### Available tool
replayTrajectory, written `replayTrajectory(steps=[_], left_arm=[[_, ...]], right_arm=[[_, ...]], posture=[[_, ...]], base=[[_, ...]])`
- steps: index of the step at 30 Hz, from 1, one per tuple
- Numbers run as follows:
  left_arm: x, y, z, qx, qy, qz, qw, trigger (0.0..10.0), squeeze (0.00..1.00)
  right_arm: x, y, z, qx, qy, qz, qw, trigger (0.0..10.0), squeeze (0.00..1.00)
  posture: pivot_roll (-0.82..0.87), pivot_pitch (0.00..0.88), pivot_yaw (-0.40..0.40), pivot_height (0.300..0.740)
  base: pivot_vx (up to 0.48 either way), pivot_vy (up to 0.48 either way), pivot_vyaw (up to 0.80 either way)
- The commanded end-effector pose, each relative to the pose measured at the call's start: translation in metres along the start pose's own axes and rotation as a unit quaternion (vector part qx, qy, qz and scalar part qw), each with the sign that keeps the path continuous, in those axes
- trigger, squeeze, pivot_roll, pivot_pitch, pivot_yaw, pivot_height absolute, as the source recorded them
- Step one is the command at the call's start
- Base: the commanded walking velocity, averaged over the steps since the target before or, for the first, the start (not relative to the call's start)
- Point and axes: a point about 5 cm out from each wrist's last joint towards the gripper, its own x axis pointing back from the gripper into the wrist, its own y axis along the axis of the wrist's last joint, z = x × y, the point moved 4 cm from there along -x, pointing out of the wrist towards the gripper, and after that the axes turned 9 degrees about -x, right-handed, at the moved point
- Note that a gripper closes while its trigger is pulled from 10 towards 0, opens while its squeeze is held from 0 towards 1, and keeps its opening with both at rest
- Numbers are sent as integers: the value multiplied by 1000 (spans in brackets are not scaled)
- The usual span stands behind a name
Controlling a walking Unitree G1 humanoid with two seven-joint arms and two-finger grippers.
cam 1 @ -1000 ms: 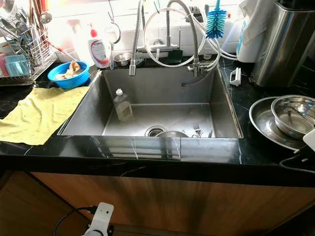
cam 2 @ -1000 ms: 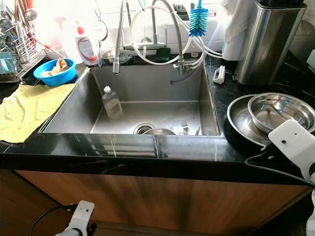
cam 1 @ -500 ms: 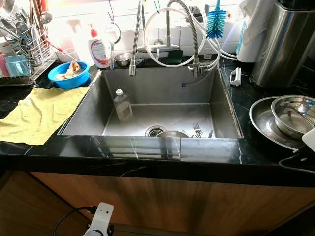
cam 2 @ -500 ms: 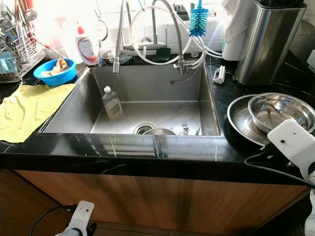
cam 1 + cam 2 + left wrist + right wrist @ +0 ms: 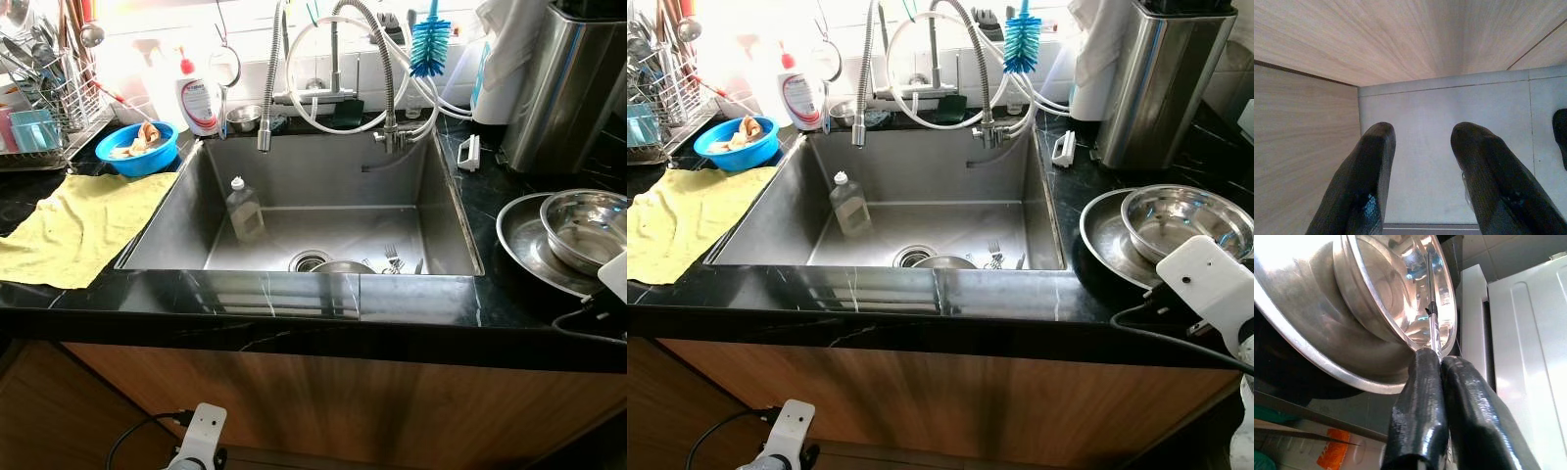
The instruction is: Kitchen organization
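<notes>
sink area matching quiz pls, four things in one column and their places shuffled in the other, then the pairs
1. clear bottle
2. blue bowl
3. yellow cloth
4. steel bowl

A. on the counter left of the sink
B. on the counter right of the sink
C. inside the sink
D. at the sink's back left corner

Pairs: 1-C, 2-D, 3-A, 4-B

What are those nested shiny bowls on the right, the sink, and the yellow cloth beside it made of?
The nested shiny bowls look like polished stainless steel: mirror reflections. The sink seems brushed steel, duller and grey. The yellow cloth looks like soft fabric, matte and wrinkled. The right gripper pinches a thin, bright, probably metal utensil over the bowls.
</notes>
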Motion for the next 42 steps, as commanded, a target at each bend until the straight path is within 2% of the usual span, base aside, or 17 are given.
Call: replayTrajectory(steps=[1,7,8,9,13,18,19,21,24,28,30,31,34,37,39,40,42], left_arm=[[1,-4,2,-13,-2,6,1000,10000,0],[1,-4,2,-13,-2,6,1000,10000,0],[1,-4,2,-13,-2,6,1000,10000,0],[1,-4,2,-13,-2,6,1000,10000,0],[1,-4,2,-12,-1,6,1000,10000,0],[1,-3,2,-12,-1,5,1000,10000,0],[1,-3,2,-12,-1,5,1000,10000,0],[1,-3,2,-12,-1,5,1000,10000,0],[0,-3,2,-10,1,4,1000,10000,0],[0,-2,2,-9,1,4,1000,10000,0],[0,-2,2,-10,1,4,1000,10000,0],[0,-2,2,-9,1,3,1000,10000,0],[0,-2,2,-5,3,3,1000,10000,0],[0,-2,1,-5,3,3,1000,10000,0],[0,-2,1,-4,4,3,1000,10000,0],[0,-2,1,-3,4,3,1000,10000,0],[0,-2,1,-2,5,3,1000,10000,0]], right_arm=[[3,4,1,0,0,-9,1000,0,0],[3,5,-1,-3,-3,-11,1000,0,0],[3,6,-1,-4,-4,-12,1000,6510,0],[3,8,-1,-8,-5,-15,1000,10000,0],[2,12,0,-5,-4,-26,1000,10000,0],[6,44,-11,-16,-38,-115,992,10000,0],[6,44,-11,-16,-38,-115,992,10000,0],[10,63,-12,-23,-38,-167,985,10000,0],[18,89,-9,-75,-26,-234,969,10000,0],[11,90,9,-160,39,-235,958,10000,0],[8,93,23,-197,77,-240,947,10000,0],[5,97,30,-235,100,-246,935,10000,0],[-2,114,30,-304,115,-268,907,10000,0],[-5,126,32,-330,133,-284,890,10000,0],[-6,128,33,-337,138,-285,887,10000,0],[-10,138,34,-359,147,-298,872,10000,0],[-16,146,34,-374,150,-304,863,10000,0]], posture=[[-249,0,92,740],[-249,0,92,740],[-248,0,91,740],[-248,0,91,740],[-246,0,90,740],[-248,0,91,740],[-248,0,91,740],[-248,0,90,740],[-244,0,87,740],[-249,0,86,740],[-244,0,83,740],[-238,0,80,740],[-233,0,78,740],[-228,0,76,740],[-228,0,76,740],[-230,0,73,740],[-226,0,72,740]], base=[[0,0,0],[0,0,0],[0,0,0],[0,0,0],[0,0,0],[0,0,0],[0,0,0],[0,0,0],[0,0,0],[0,0,0],[0,0,0],[0,0,0],[0,0,0],[0,0,0],[0,0,0],[0,0,0],[0,0,0]])
